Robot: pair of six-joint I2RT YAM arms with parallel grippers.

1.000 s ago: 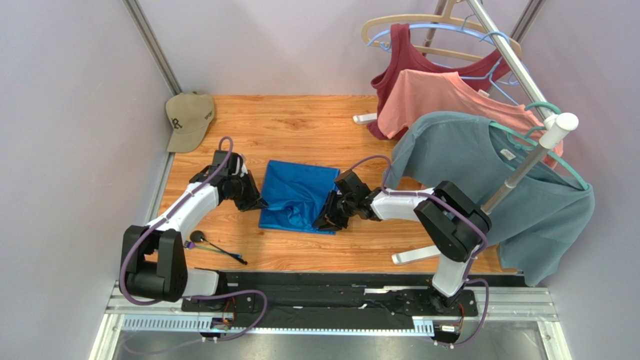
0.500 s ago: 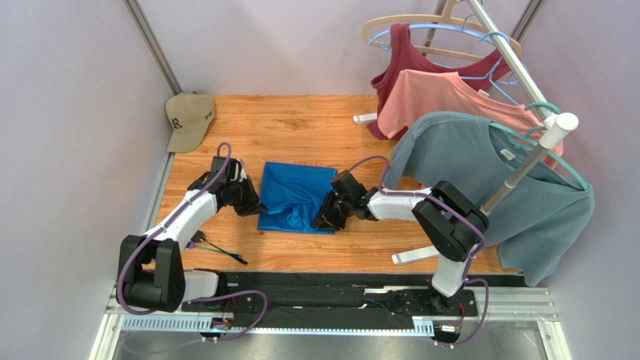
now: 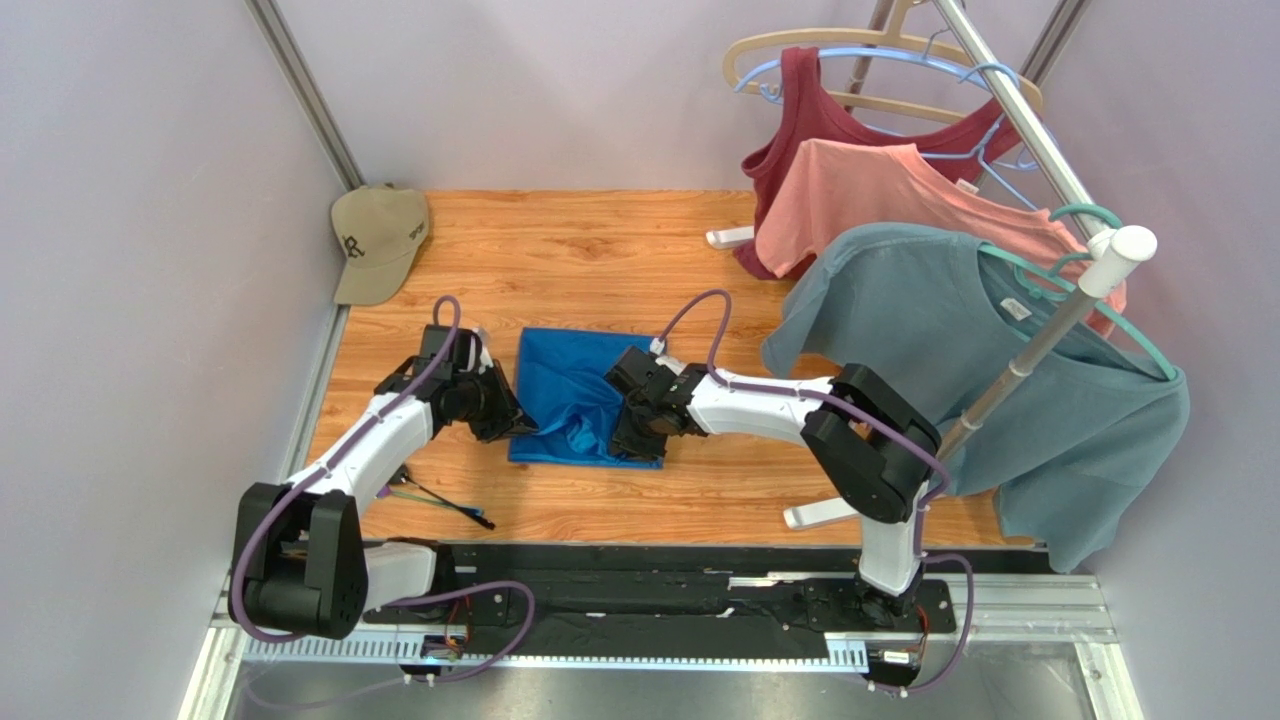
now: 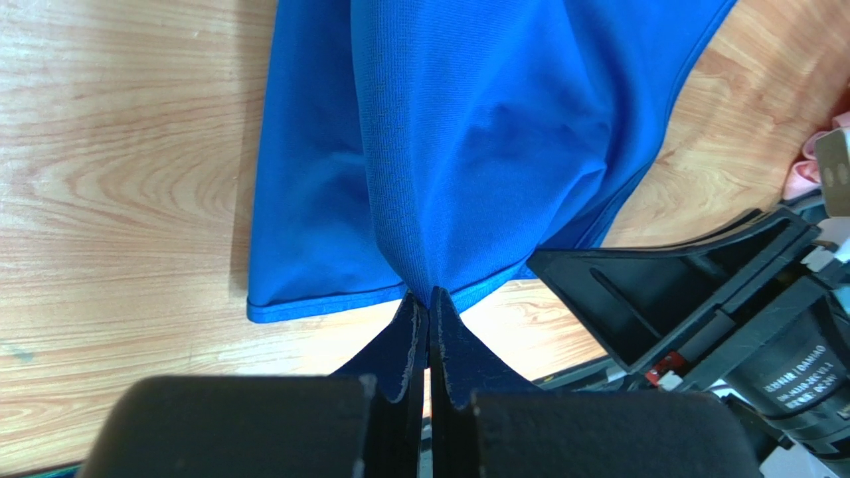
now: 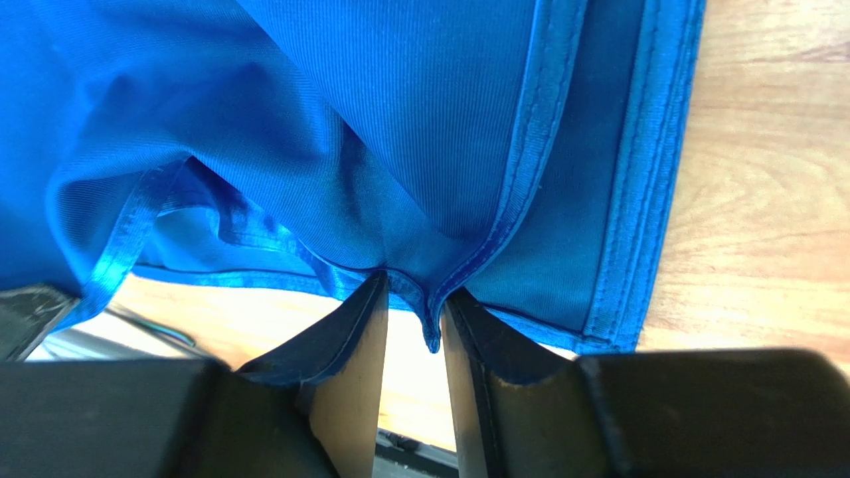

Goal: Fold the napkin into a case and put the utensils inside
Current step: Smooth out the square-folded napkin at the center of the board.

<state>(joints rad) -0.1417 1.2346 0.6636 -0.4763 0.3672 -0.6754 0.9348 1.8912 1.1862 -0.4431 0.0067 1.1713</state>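
Note:
The royal-blue napkin (image 3: pixel 568 393) lies bunched on the wooden table (image 3: pixel 601 255) between my two grippers. My left gripper (image 3: pixel 505 422) is at its near left corner, and in the left wrist view the left gripper (image 4: pixel 429 299) is shut on a raised fold of the napkin (image 4: pixel 469 129). My right gripper (image 3: pixel 622 438) is over the near right part. Seen from the right wrist, the right gripper (image 5: pixel 414 299) is mostly closed, with a hemmed edge of the napkin (image 5: pixel 399 129) between its fingers. The utensils (image 3: pixel 439 500) lie near the table's front left edge.
A tan cap (image 3: pixel 379 240) sits at the back left corner. A clothes rack with a teal-grey T-shirt (image 3: pixel 977 375), a pink shirt (image 3: pixel 887 203) and a maroon top stands on the right. Its white foot (image 3: pixel 819 513) rests near the front. Walls close in both sides.
My right gripper has turned a little, still at the napkin's near right part. The left gripper has shifted slightly nearer. The napkin is about as wide and as bunched as before.

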